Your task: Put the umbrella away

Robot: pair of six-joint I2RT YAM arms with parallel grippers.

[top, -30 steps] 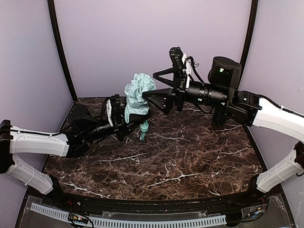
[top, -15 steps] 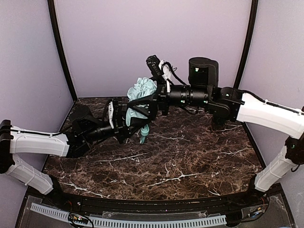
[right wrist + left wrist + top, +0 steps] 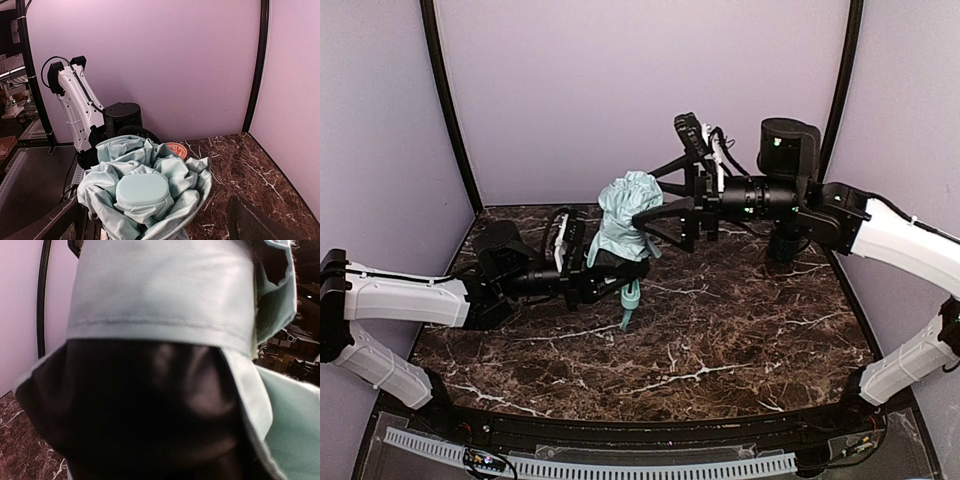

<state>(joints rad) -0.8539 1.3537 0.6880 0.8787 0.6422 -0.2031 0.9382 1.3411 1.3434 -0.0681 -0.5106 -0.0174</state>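
Observation:
The umbrella (image 3: 623, 215) is a bunched mint-green bundle held upright over the table's back left, its handle (image 3: 628, 303) hanging below. My left gripper (image 3: 605, 268) is shut on its lower part. In the left wrist view the mint fabric (image 3: 160, 290) and black lining (image 3: 140, 405) fill the frame and hide the jaws. My right gripper (image 3: 642, 193) stands open at the bundle's top, one finger on each side. In the right wrist view the round end cap (image 3: 142, 189) sits between the two fingers (image 3: 55, 225), ringed by crumpled canopy.
An orange patterned bowl (image 3: 176, 149) sits on the dark marble table (image 3: 720, 330) just behind the umbrella. The left arm's white link (image 3: 75, 110) rises beyond it. Purple walls and black corner posts (image 3: 450, 110) close in the back.
My right gripper swung in over the umbrella's top, then drew back to the right, staying open. The left arm has shifted the umbrella slightly right and lower.

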